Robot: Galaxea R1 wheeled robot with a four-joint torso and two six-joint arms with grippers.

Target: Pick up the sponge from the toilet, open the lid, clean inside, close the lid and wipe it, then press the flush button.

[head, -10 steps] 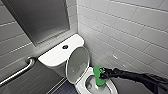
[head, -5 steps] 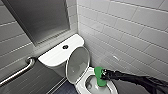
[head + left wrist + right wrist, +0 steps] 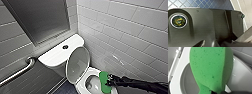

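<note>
Sponge held at the open toilet bowl

The green sponge is gripped by the right pincer, whose dark arm is seen entering from the right. The sponge is held at the right side of the bowl of the toilet, over the rim; contact with the rim cannot be made out. Whether the left pincer is wide or narrow cannot be told. Behind the bowl the lid is raised and leaned back towards the tank. The flush button is set in the tank top. A grab bar is fixed left of the tank, and a tiled wall is seen beyond.
</note>
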